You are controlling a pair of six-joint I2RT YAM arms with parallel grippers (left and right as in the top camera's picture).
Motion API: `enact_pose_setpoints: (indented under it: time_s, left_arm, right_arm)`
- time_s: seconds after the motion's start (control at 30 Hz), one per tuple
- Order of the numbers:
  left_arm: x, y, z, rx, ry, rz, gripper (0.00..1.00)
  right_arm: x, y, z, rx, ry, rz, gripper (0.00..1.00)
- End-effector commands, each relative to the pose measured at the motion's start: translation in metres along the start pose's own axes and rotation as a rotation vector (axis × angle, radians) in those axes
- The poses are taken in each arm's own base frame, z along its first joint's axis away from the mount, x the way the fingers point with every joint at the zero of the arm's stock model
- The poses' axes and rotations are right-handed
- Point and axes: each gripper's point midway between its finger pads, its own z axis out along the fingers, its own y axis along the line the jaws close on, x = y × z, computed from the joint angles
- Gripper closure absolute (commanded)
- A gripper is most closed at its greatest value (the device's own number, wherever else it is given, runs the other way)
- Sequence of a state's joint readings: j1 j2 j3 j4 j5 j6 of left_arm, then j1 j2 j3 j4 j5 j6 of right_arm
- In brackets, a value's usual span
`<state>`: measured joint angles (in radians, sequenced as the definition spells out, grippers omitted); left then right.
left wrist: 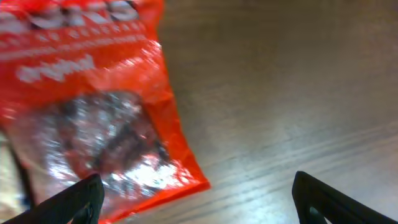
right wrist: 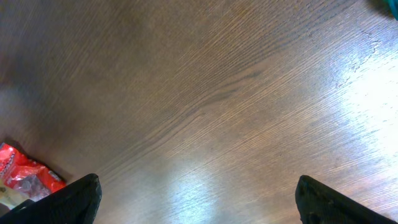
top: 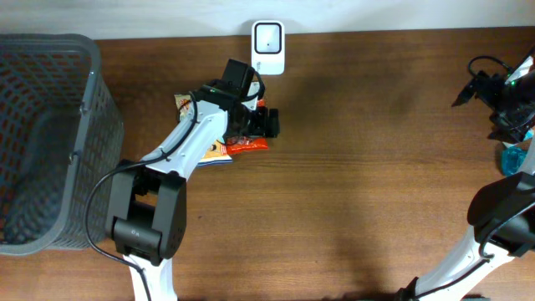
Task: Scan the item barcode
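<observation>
An orange-red snack packet [top: 247, 144] lies on the wooden table among a small pile of items. In the left wrist view the packet [left wrist: 93, 106] fills the left half, its clear window showing dark pieces. My left gripper [top: 255, 124] hovers over it, open, with the packet's corner between its fingertips [left wrist: 81, 199] and nothing gripped. A white barcode scanner [top: 268, 47] stands at the table's far edge. My right gripper [top: 501, 92] is at the far right, open over bare wood [right wrist: 199, 124]; the red packet [right wrist: 25, 174] shows small at that view's left edge.
A grey mesh basket [top: 46, 142] stands at the left end of the table. More packets [top: 213, 150] lie under my left arm. A teal object [top: 512, 159] sits near the right arm.
</observation>
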<state>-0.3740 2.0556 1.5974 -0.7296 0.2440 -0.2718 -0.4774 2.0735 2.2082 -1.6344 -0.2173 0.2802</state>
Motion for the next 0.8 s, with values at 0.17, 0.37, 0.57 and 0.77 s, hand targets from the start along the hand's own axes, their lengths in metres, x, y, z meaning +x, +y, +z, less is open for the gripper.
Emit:
enact_pose_setpoints:
  time_s: [0.17, 0.37, 0.57, 0.77]
  left_arm:
    - [-0.026, 0.058, 0.025, -0.279, -0.114, 0.011, 0.02]
    - [-0.026, 0.079, 0.031, -0.318, -0.106, -0.017, 0.06]
    - [-0.012, 0.042, 0.038, -0.047, -0.021, -0.038, 0.25]
    - [-0.012, 0.040, 0.024, -0.053, -0.003, -0.043, 0.72]
  right_arm:
    - [-0.001, -0.002, 0.000, 0.012, -0.003, -0.001, 0.02]
    - [-0.001, -0.002, 0.000, 0.012, -0.003, -0.001, 0.02]
    - [-0.001, -0.002, 0.000, 0.012, -0.003, -0.001, 0.02]
    - [-0.001, -0.002, 0.000, 0.012, -0.003, -0.001, 0.02]
